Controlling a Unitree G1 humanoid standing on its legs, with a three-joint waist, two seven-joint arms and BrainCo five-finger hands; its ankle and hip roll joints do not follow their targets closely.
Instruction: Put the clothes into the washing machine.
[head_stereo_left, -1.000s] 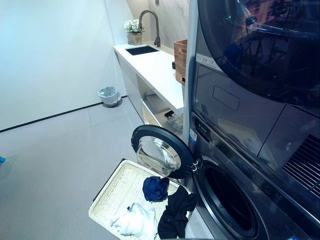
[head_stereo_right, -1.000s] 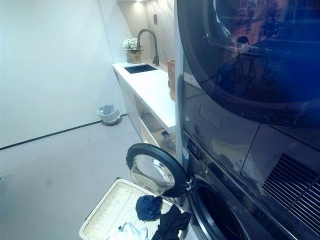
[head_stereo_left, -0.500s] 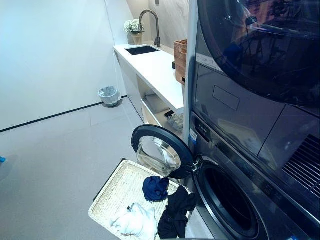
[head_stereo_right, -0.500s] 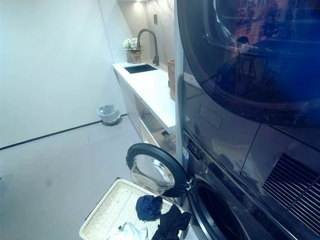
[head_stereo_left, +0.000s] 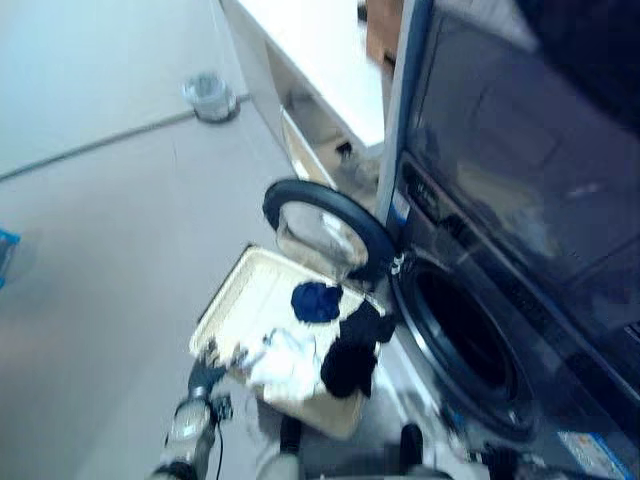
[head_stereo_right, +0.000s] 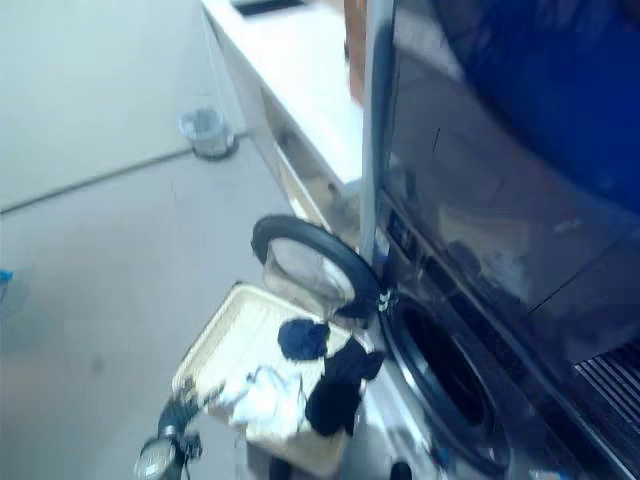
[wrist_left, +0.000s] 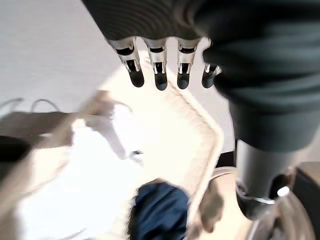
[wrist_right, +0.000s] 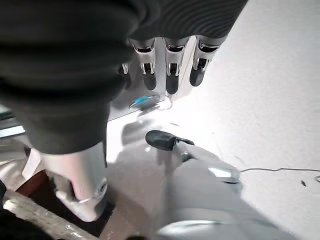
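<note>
Grey floor (head_stereo_left: 110, 250) carries a basket (head_stereo_left: 240, 300) of clothes (head_stereo_left: 315, 345) at the washer's (head_stereo_left: 470, 350) nine o'clock; left hand (wrist_left: 165, 70) and right hand (wrist_right: 165, 65) hang slack-fingered, empty.

No legible text, label, number or sign anywhere.

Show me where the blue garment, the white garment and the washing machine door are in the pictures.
blue garment (head_stereo_left: 316, 301), left eye view, middle of the bundle.
white garment (head_stereo_left: 288, 364), left eye view, middle of the crumpled cloth.
washing machine door (head_stereo_left: 300, 193), left eye view, upper part of the dark ring.
</note>
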